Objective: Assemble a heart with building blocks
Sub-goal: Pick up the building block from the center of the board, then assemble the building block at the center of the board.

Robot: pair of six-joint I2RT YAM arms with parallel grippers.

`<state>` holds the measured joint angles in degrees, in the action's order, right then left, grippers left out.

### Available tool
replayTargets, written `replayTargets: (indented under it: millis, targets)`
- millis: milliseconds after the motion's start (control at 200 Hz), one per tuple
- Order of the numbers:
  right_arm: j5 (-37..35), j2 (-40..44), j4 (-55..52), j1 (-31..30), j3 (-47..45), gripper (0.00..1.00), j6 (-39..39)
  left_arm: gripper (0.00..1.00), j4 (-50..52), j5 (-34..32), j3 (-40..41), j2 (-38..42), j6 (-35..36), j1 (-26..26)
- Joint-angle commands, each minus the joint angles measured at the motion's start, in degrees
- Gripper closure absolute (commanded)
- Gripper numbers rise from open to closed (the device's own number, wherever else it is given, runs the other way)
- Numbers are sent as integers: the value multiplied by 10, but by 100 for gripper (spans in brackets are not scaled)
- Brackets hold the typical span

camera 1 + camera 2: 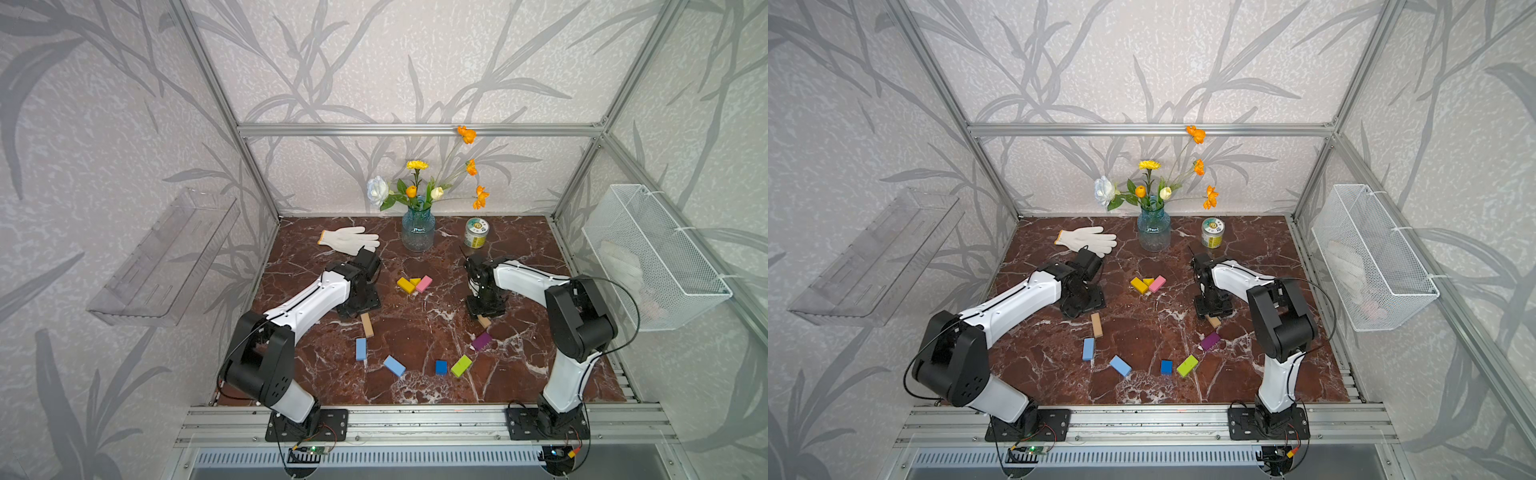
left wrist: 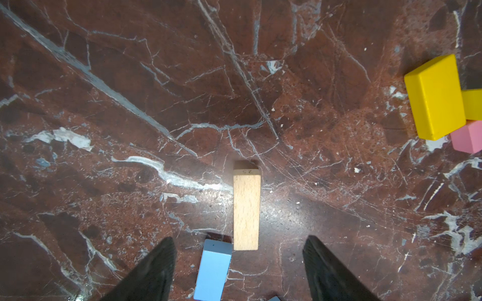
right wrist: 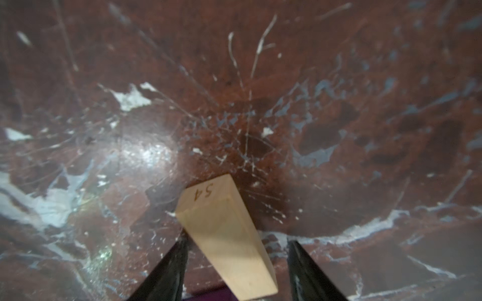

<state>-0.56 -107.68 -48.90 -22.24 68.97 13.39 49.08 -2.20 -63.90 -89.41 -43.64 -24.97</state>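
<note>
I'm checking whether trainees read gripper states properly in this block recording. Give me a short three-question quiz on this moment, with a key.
1. True or false: the left gripper is shut.
2. Which block sits between the jaws of the right gripper? A purple, B tan, C lime.
3. How many blocks touch each other in the group nearest the vase?

Key
1. False: the left gripper's jaws stand wide open.
2. B: the tan block.
3. Three: the yellow block, the yellow wedge and the pink block.
</note>
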Motion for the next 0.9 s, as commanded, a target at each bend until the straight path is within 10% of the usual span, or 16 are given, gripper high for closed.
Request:
replayTargets:
  millis: [0,335,895]
  targets:
    - [-1,-11,15,12,3,45,-20,22,-3,2,12,15,3,0]
    - [-27,-16,8,12,56,92,-105,24,-3,20,15,-20,17,-5]
    - [-68,-3,82,-43,126,100,-328,34,-64,36,60,-82,-9,-18]
